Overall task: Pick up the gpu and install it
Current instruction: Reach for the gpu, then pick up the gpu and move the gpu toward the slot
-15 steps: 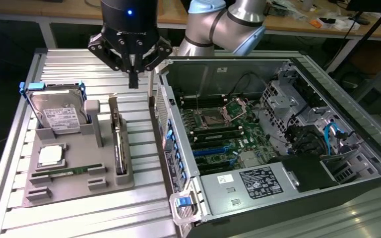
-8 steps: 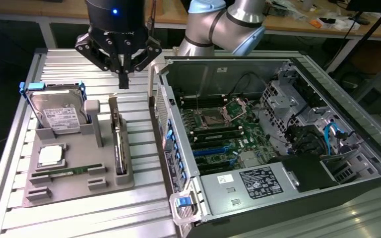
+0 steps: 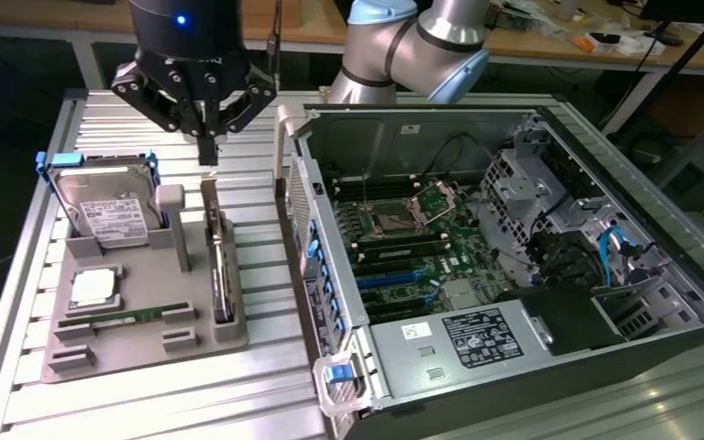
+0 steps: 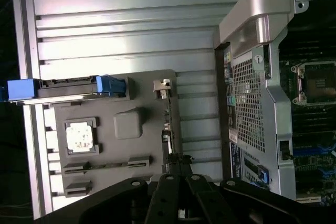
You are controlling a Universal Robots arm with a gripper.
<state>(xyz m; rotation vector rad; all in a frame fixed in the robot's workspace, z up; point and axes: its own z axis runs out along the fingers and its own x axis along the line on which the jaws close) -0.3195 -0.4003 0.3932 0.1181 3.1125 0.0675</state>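
Exterior view: gripper [image 3: 209, 151] hovers above upright gpu [image 3: 217, 266].
Jaws: closed, empty.
Grasp care: centre over card's thin edge, avoid holder [image 3: 126, 353].

Readable text: none from where I stand.
hard drive [image 3: 114, 220]: white label with rows of dark print, too small to read.
power supply [image 3: 450, 359]: black label [image 3: 480, 335] with pale print, illegible; beside it a small white sticker [image 3: 416, 330], also illegible.
processor [image 3: 93, 289]: no markings legible on its lid.
gpu [image 3: 220, 275]: no lettering made out.
computer case [image 4: 252, 93]: small stickers on its rear panel, unreadable.
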